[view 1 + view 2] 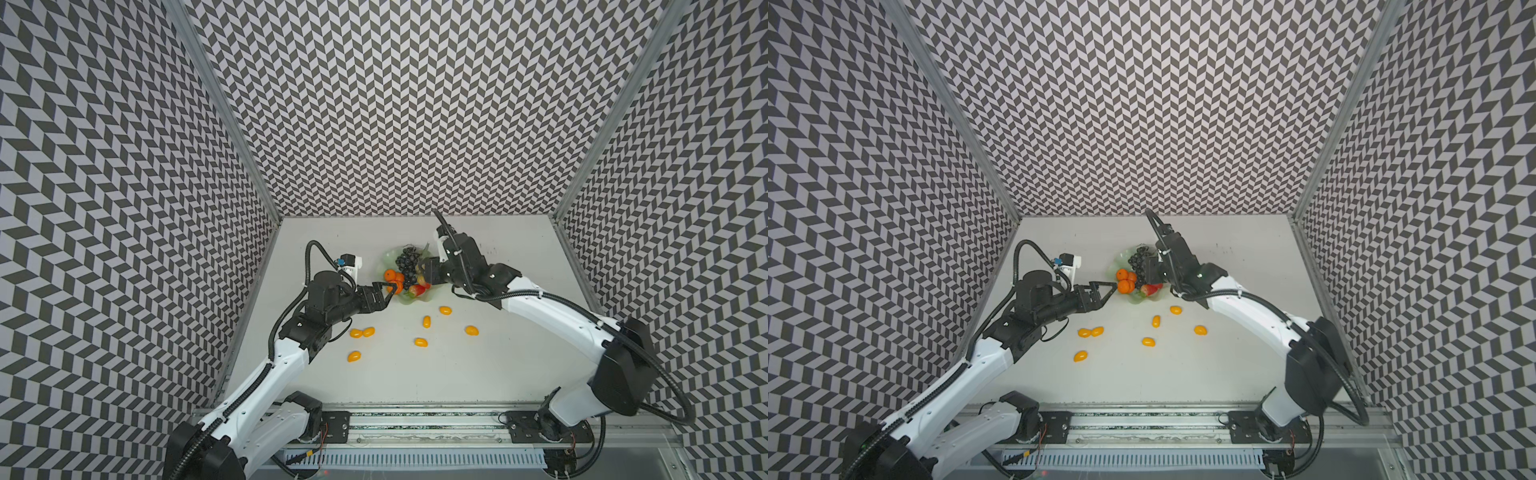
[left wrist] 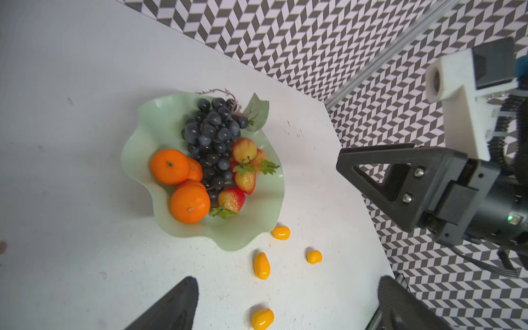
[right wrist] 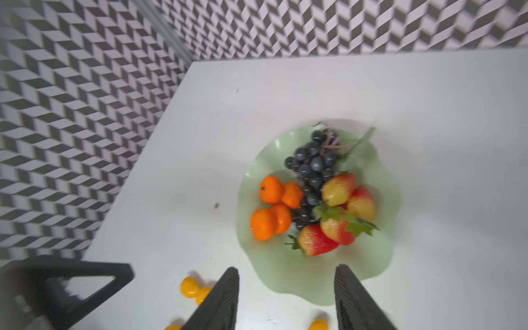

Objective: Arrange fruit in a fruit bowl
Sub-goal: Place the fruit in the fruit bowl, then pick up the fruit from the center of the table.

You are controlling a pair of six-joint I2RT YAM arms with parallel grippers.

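A pale mint-green glossy bowl with a wavy rim sits far-centre on the white table. In it a dark blue-black grape bunch lies far-to-near with its stem at the far rim. Round orange tangerines lie to its left and red strawberries to its right. Oval yellow-orange kumquats lie scattered on the table. The left gripper and right gripper gape empty.
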